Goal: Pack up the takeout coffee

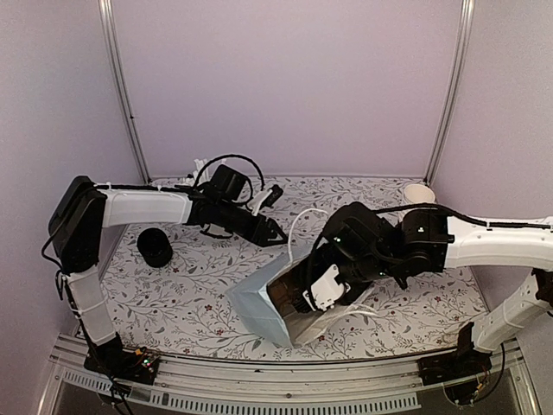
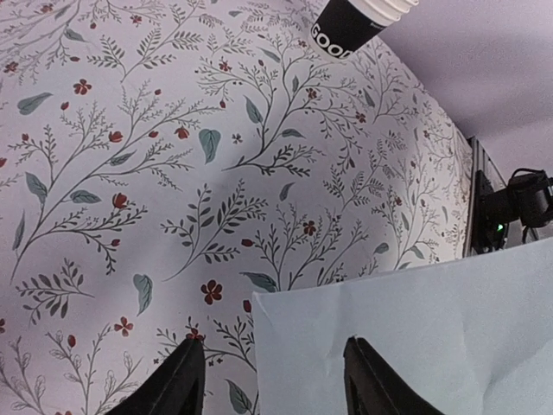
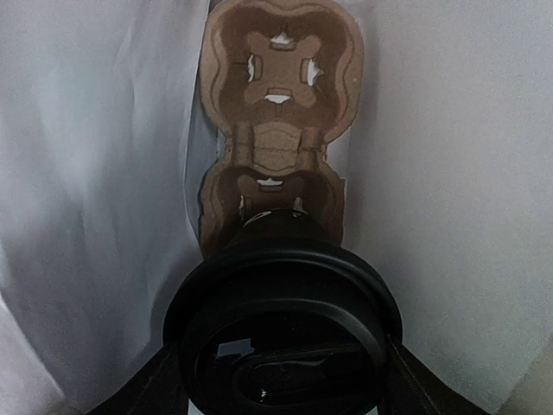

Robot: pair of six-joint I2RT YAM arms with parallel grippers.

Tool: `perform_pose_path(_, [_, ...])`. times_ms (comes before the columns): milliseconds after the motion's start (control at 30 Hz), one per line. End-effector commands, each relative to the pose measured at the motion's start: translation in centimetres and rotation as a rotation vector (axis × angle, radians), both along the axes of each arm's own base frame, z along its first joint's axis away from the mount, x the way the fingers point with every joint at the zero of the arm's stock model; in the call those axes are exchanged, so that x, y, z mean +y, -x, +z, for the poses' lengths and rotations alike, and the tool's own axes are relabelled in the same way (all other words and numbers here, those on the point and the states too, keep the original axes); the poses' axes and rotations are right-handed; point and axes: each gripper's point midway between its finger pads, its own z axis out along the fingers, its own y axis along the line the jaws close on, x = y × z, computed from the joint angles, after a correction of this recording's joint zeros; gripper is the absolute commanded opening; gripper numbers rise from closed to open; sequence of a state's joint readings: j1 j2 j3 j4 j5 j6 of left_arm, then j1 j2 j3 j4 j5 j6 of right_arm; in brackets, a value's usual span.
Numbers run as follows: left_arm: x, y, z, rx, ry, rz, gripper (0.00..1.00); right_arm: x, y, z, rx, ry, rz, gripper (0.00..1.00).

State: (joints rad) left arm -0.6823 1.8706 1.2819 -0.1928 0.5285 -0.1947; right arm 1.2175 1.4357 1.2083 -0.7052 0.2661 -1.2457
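Observation:
Inside the pale blue paper bag (image 1: 259,303) lies the brown two-hole cup carrier (image 3: 278,104). A black lidded coffee cup (image 3: 285,320) has its base at the carrier's near hole, and my right gripper (image 3: 285,391) is shut on it, fingers flanking the lid. In the top view that gripper reaches into the bag's mouth. My left gripper (image 2: 272,380) is open at the bag's far edge (image 2: 415,328), with a corner of the paper between its fingers. What looks like a stack of black lids stands on the table at the left.
A white cup (image 1: 419,192) stands at the back right corner. The bag leans tilted on the flowered tablecloth (image 1: 190,294) near the front middle, a white handle (image 1: 298,226) sticking up. Walls and metal posts close in the back and sides.

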Motion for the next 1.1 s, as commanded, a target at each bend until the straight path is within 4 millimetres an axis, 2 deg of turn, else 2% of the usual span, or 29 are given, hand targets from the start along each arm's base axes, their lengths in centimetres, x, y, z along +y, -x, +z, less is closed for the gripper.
perform_pose_path(0, [-0.3,-0.3,0.4,-0.006,0.027,-0.030,0.57,-0.3,-0.4,0.5,-0.079,-0.009,0.008,0.40])
perform_pose_path(267, [-0.8,0.4,-0.1,0.027,0.048,-0.065,0.57,-0.6,-0.2,0.9,-0.105,-0.042,0.010,0.40])
perform_pose_path(400, [-1.0,0.8,-0.4,0.042,0.061,-0.095,0.56,-0.1,-0.3,1.0,-0.117,-0.073,0.010,0.39])
perform_pose_path(767, [-0.7,1.4,0.1,0.037,0.117,-0.183,0.53,1.5,0.2,0.2,-0.063,-0.120,0.033,0.39])
perform_pose_path(1067, [-0.8,2.2,0.7,0.052,0.183,-0.241,0.52,1.7,0.8,-1.4,-0.020,-0.097,0.051,0.39])
